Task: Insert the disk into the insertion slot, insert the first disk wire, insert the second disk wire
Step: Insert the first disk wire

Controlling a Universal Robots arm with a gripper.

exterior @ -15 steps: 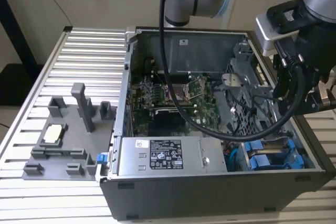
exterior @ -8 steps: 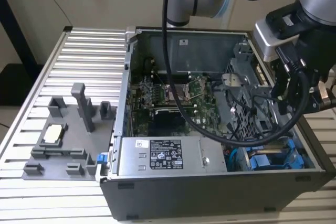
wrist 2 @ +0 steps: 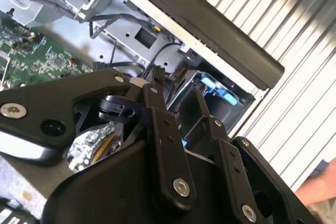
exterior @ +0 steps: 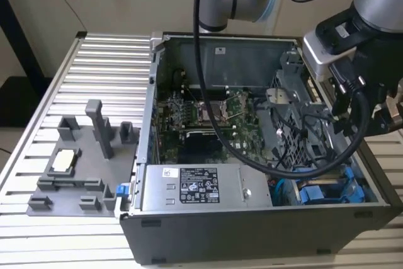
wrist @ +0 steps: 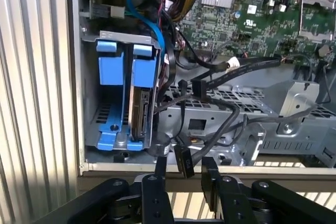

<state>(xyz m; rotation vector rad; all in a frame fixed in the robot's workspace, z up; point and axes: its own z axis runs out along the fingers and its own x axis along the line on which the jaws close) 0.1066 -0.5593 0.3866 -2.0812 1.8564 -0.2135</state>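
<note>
The disk [wrist: 138,113] stands edge-on in its blue carrier [wrist: 143,72] inside the drive bay slot [wrist: 118,38] at the case's corner. In the exterior view the blue carrier [exterior: 329,188] sits at the case's front right. My gripper [wrist: 184,165] hovers at the case wall beside the bay, open. A black wire plug [wrist: 184,160] hangs between the fingers [wrist: 159,170]; whether they touch it I cannot tell. Two more black plugs [wrist: 191,86] dangle on their wires next to the disk. In the second wrist view my gripper [wrist 2: 178,92] stands open above the blue bay [wrist 2: 215,88].
The open computer case [exterior: 252,231] holds the motherboard [exterior: 208,114], a grey power-supply box [exterior: 195,187] and a metal drive cage [wrist: 252,114] crossed by loose black cables. A blue cable [wrist: 152,17] loops above the bay. A grey fixture [exterior: 82,155] stands on the ribbed table at the exterior view's left.
</note>
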